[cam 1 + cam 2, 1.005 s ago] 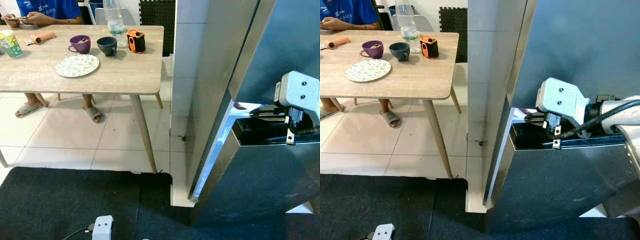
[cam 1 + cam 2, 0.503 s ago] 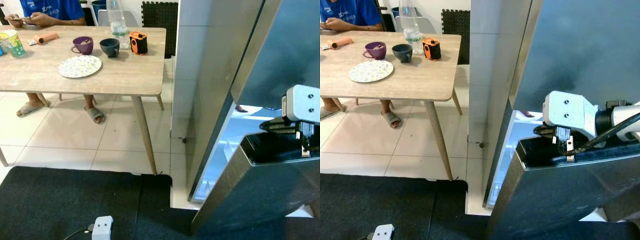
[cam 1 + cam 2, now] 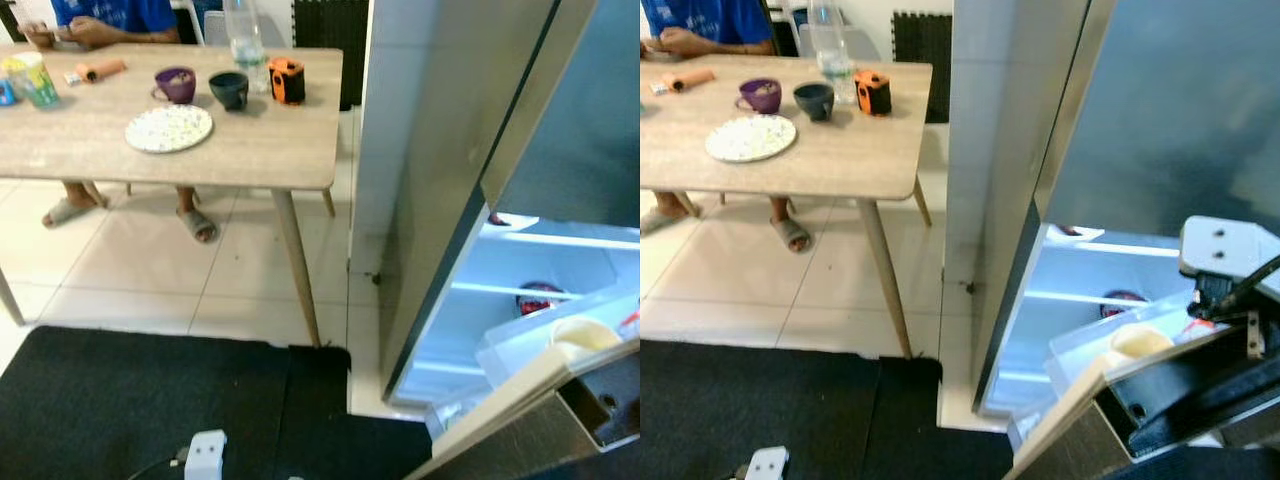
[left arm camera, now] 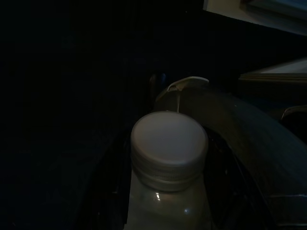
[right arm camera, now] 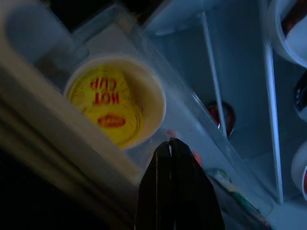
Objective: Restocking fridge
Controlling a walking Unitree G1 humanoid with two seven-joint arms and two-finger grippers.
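Note:
The fridge's lower door [image 3: 1160,420] stands swung open towards me, under the shut grey upper door [image 3: 1180,120]. My right gripper [image 3: 1215,300] sits at the lower door's top edge, its fingers [image 5: 170,158] pressed shut together. Right below them a door shelf holds a cup with a yellow lid [image 5: 115,103]. The lit interior [image 3: 540,260] shows white shelves and a red item [image 3: 1123,300]. In the dark left wrist view a bottle with a white cap [image 4: 169,148] stands between my left gripper's fingers.
A wooden table [image 3: 250,150] stands at the left with a plate [image 3: 168,127], two cups, a water bottle and an orange item. A person sits at its far side. A black mat [image 3: 150,400] lies in front, with my left gripper's white housing above it.
The lower door has swung much further open with my right gripper on its top edge. The lit shelves and the door shelf's cup have come into sight.

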